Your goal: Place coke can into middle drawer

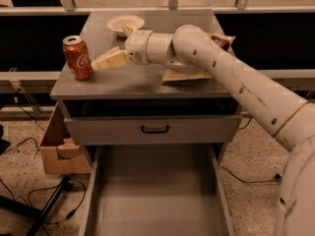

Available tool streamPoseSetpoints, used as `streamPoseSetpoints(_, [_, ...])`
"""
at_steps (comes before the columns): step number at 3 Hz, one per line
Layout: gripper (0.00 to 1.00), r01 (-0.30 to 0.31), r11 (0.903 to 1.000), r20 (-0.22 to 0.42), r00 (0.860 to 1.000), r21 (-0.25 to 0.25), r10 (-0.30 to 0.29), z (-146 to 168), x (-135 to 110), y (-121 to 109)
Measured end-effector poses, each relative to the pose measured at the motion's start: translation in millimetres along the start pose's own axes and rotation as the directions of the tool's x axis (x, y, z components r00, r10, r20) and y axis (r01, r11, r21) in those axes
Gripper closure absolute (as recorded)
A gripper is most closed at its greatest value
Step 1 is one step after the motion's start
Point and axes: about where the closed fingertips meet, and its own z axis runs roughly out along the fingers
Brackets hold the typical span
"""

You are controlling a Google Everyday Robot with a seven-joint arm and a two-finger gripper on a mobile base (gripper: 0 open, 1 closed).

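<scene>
The coke can [78,57], red with a white logo and silver top, stands upright at the front left corner of the cabinet top [128,82]. My gripper [96,64] reaches in from the right, low over the cabinet top. It points left at the can, and its tip is just beside the can's right side. The middle drawer [155,195] is pulled out below, and its flat grey floor shows bare.
A chip bag [189,75] lies on the cabinet top, partly under my arm. A white bowl [125,22] sits at the back. A grey drawer front with a black handle [154,129] is above the open drawer. A cardboard box [59,149] and cables are on the floor at the left.
</scene>
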Motion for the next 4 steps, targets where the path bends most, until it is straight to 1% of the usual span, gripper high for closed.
streamPoseSetpoints(1, [0.0, -0.064, 0.9948, 0.005, 0.998, -0.08, 0.064, 30.5, 8.8, 18.2])
streamPoseSetpoints(2, [0.0, -0.086, 0.9871, 0.004, 0.996, -0.135, 0.087, 44.2, 3.7, 33.5])
streamPoseSetpoints(3, [0.03, -0.097, 0.9809, 0.055, 0.993, -0.169, 0.108, 64.8, 4.5, 45.1])
streamPoseSetpoints(4, [0.26, -0.098, 0.9798, 0.08, 0.99, -0.174, 0.114, 77.4, 8.6, 49.6])
